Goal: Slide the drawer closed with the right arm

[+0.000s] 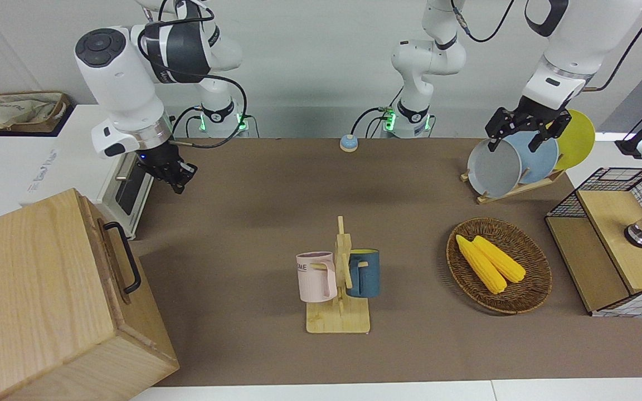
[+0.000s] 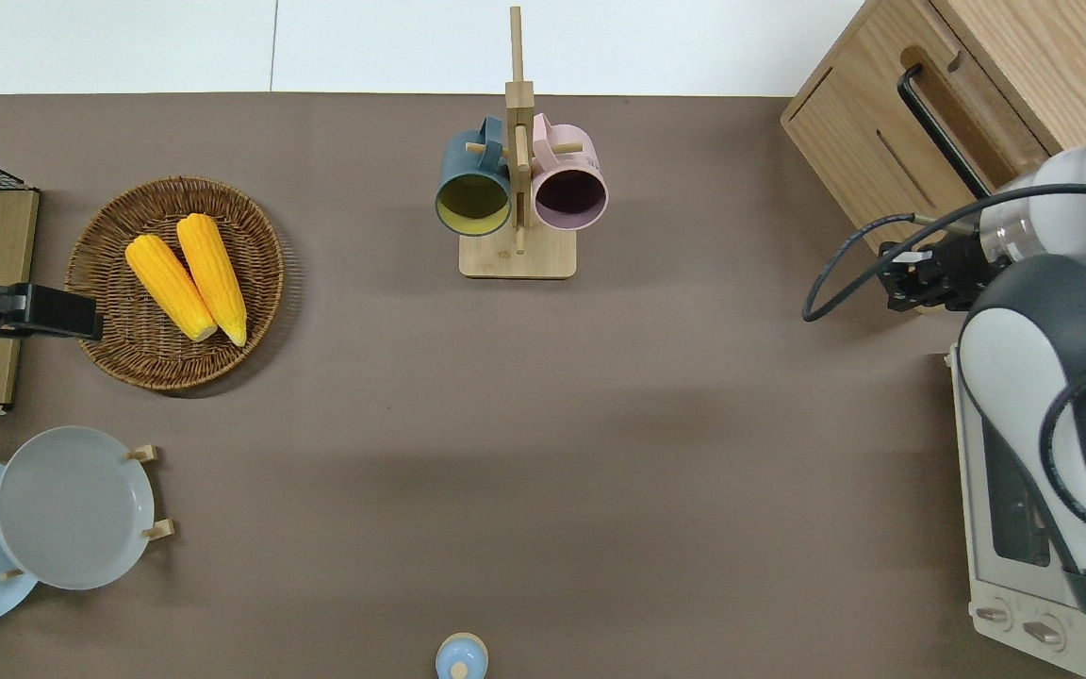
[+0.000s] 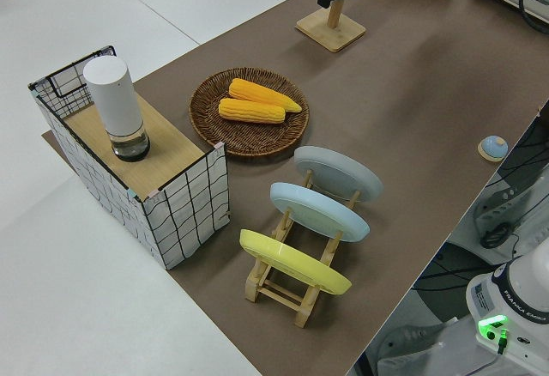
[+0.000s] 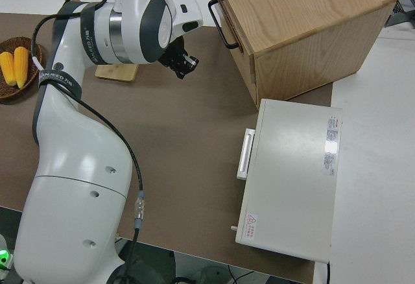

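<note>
The drawer [image 1: 110,260] sits pushed in, its front about level with the big pale-wood box [image 1: 31,301] at the right arm's end of the table. Its black loop handle [image 2: 941,123] faces the table's middle and also shows in the right side view [image 4: 223,22]. My right gripper [image 1: 179,178] is shut and empty, up in the air. In the overhead view the right gripper [image 2: 906,279] is over the brown mat, just off the box's corner nearest the robots, apart from the handle. The left arm is parked with its gripper [image 1: 521,138] open.
A white oven [image 2: 1014,528] stands beside the box, nearer to the robots. A mug rack [image 1: 339,289] holds two mugs mid-table. A basket of corn [image 1: 533,278], a plate rack [image 1: 513,161] and a wire-mesh box [image 1: 616,239] are at the left arm's end. A small blue bell [image 1: 348,143] is near the robots.
</note>
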Available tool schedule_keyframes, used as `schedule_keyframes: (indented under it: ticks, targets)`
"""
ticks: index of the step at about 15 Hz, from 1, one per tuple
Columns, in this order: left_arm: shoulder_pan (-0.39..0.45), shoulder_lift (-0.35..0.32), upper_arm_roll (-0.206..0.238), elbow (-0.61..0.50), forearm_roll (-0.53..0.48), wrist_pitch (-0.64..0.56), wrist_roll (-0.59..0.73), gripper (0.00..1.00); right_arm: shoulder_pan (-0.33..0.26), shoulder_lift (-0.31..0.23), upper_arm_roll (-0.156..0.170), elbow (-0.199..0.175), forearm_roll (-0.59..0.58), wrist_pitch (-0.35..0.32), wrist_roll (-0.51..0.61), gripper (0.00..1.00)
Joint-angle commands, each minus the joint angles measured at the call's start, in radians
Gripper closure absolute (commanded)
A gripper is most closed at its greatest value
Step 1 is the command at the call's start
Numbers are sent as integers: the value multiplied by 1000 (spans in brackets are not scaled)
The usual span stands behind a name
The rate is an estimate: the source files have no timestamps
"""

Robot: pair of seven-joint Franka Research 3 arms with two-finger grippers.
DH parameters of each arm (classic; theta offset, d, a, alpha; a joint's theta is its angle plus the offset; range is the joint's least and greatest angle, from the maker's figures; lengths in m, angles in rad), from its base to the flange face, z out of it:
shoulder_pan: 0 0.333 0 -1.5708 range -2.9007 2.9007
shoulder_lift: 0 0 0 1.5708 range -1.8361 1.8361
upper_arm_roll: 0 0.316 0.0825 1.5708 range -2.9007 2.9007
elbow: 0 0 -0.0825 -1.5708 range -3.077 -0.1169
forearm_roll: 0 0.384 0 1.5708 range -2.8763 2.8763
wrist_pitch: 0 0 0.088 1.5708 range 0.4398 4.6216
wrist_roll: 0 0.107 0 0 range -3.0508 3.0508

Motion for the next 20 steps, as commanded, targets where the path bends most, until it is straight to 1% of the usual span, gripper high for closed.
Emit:
schedule_keyframes:
  ticks: [1,3,5,7,8,9,10,11,12,13,14,15,16,17,20]
  targets:
    - [-17,12,16,20,14,1,7,2,4,-72,-10,-72,-26,3,-101,1000]
    - [-17,12,16,20,14,1,7,2,-8,-87,-23,-87,-28,-4,-180,1000]
    - [-17,12,16,20,14,1,7,2,-8,-112,-62,-107,-28,-8,-284,1000]
    - [-17,12,16,20,14,1,7,2,-8,-132,-96,-108,-26,-18,-412,1000]
    - [-17,12,16,20,15,1,7,5,-8,-142,-105,-107,-25,-38,-456,1000]
    - [-17,12,16,20,14,1,7,5,-8,-149,-107,-101,-26,-53,-477,1000]
    - [-17,12,16,20,15,1,7,5,-7,-155,-107,-92,-25,-66,-463,1000]
    - [-17,12,16,20,14,1,7,5,-5,-155,-107,-76,-23,-87,-449,1000]
    - [-17,12,16,20,14,1,7,5,-5,-150,-107,-49,-18,-113,-431,1000]
    - [-17,12,16,20,14,1,7,2,-8,-144,-107,-23,-8,-135,-411,932]
    - [-17,12,16,20,14,1,7,5,-8,-143,-106,-9,-5,-144,-397,766]
    - [-17,12,16,20,15,1,7,2,-8,-141,-106,-9,-5,-144,-383,520]
    - [-17,12,16,20,14,1,7,2,-7,-141,-106,-12,-5,-144,-368,310]
    - [-17,12,16,20,14,1,7,2,-5,-138,-106,-13,-6,-146,-356,3]
    - [-17,12,16,20,14,1,7,5,-1,-129,-106,-12,-9,-144,-356,11]
